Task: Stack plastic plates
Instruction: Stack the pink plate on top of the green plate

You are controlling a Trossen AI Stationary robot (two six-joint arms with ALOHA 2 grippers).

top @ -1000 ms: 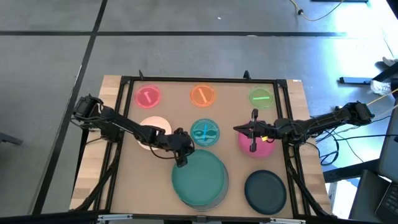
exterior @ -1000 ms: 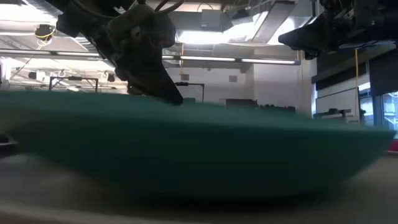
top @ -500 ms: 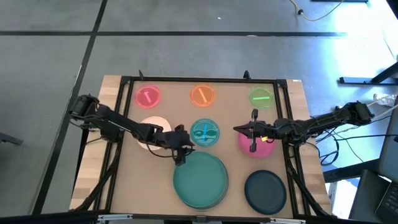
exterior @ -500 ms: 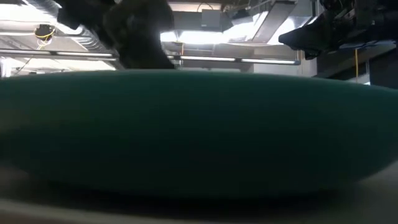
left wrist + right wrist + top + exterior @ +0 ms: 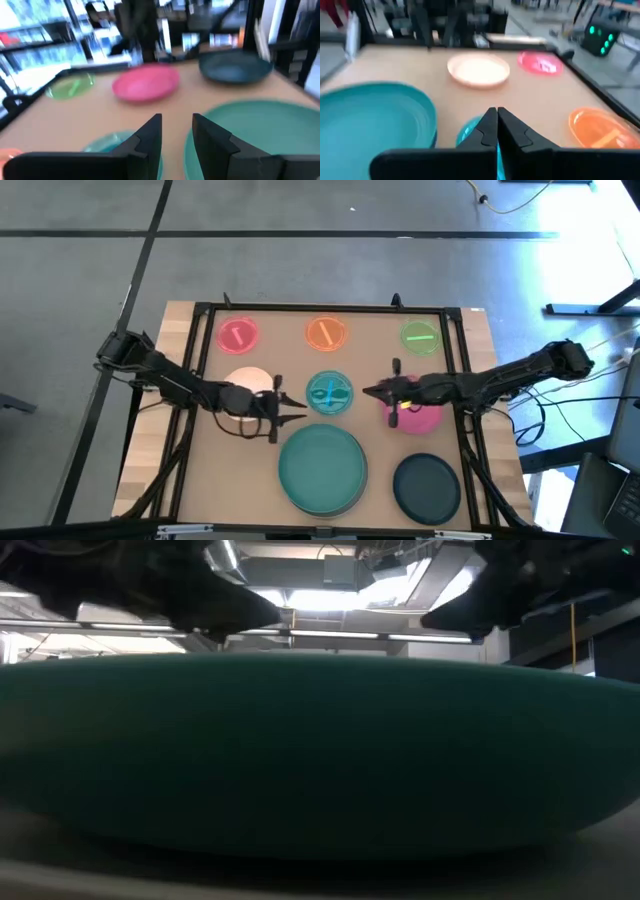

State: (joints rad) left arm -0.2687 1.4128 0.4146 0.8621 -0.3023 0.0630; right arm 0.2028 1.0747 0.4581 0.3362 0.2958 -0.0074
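The large teal plate [image 5: 321, 469] lies at the near edge of the table [image 5: 195, 480], about midway along it, and its rim fills the low view; a grey rim shows under its near side in the high view, so it seems to sit on the grey plate, though little of that one is seen; the black plate [image 5: 427, 487] lies beside it toward the near right corner. Along the far edge stand the small translucent pink plate [image 5: 238, 335], the orange plate [image 5: 326, 333] and the green plate [image 5: 420, 337], well apart. In the middle row lie the pale pink plate [image 5: 247, 385] on the left, the clear blue plate [image 5: 329, 393] in the centre and the magenta plate [image 5: 417, 412] on the right. The left gripper [image 5: 290, 410] hangs between the pale pink and clear blue plates, just beyond the teal plate's far rim; its fingers [image 5: 150, 135] stand a narrow gap apart, holding nothing. The right gripper [image 5: 372, 392] hangs between the clear blue and magenta plates; its fingers [image 5: 489, 131] are pressed together, empty.
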